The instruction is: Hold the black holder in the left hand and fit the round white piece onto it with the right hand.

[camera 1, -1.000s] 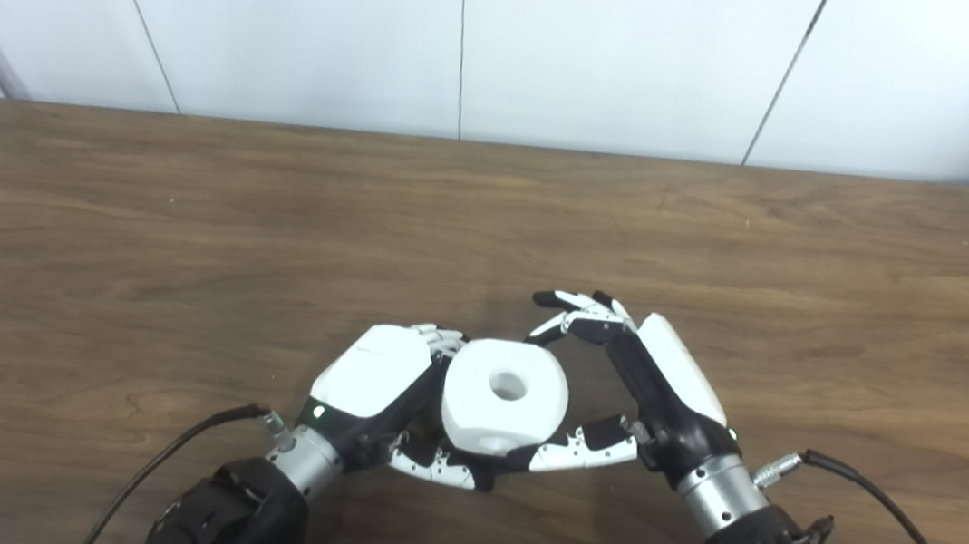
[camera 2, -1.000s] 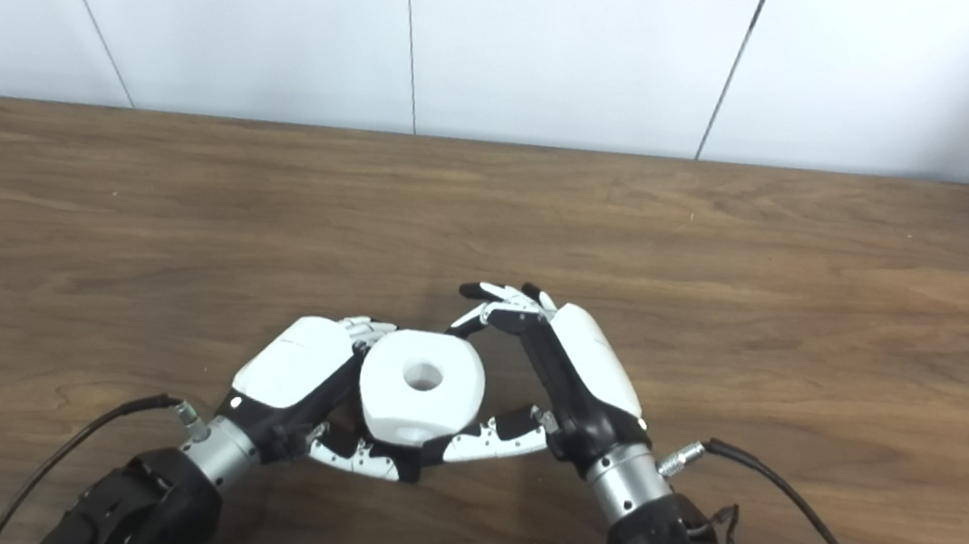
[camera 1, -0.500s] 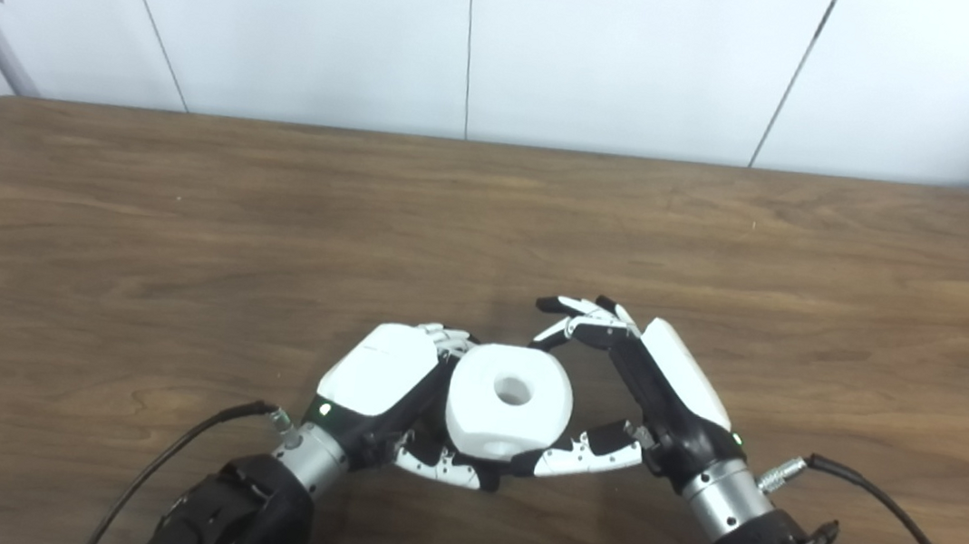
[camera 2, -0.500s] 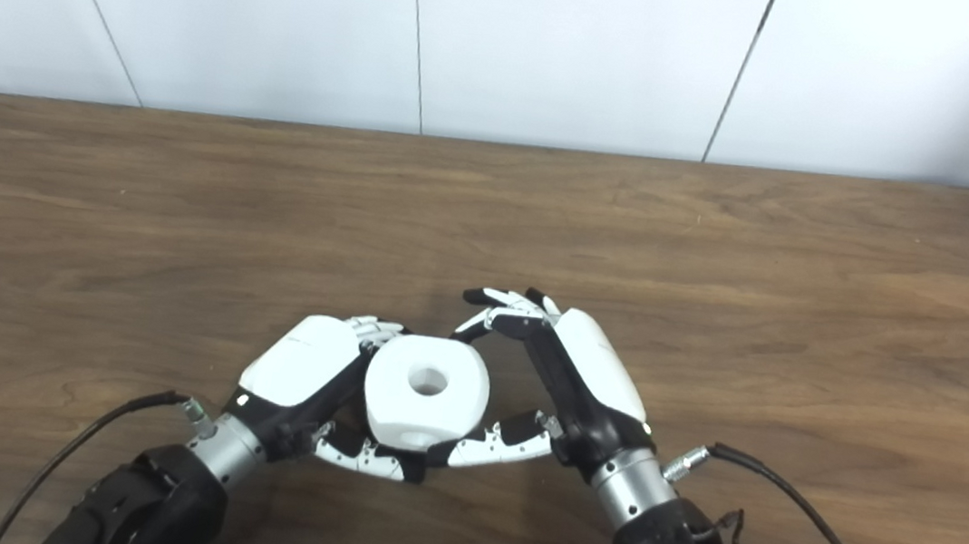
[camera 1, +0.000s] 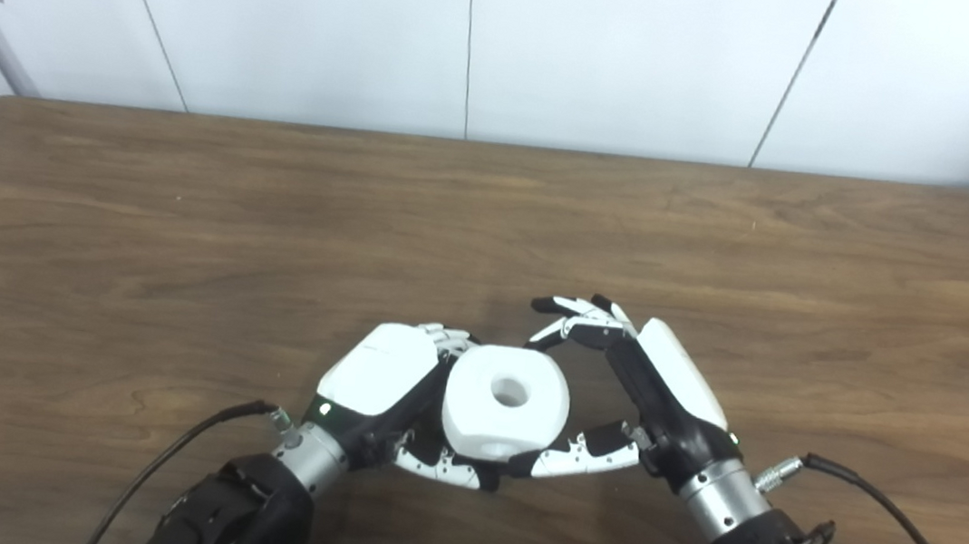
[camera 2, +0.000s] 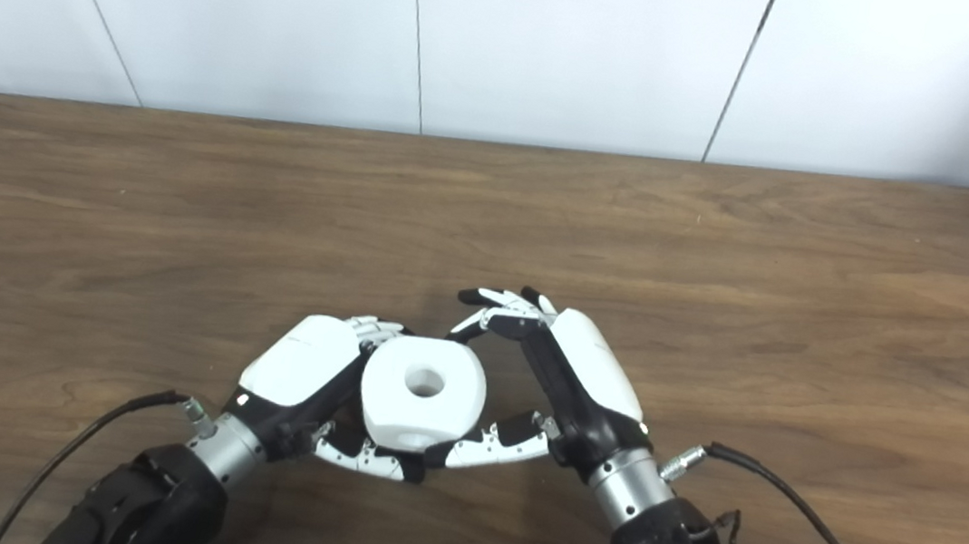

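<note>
Left hand point(camera 1: 376, 378) grips one round white piece point(camera 1: 506, 400); right hand point(camera 1: 662, 393) cups it, fingers spread, above the counter point(camera 1: 181, 210).

left hand point(camera 1: 382, 374) fingers curled, gripping; right hand point(camera 1: 662, 393) fingers spread, thumb extended

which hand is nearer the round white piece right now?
Left. The left hand sits against the round white piece on its left side; the right hand stands off to its right, thumb reaching under it.
</note>
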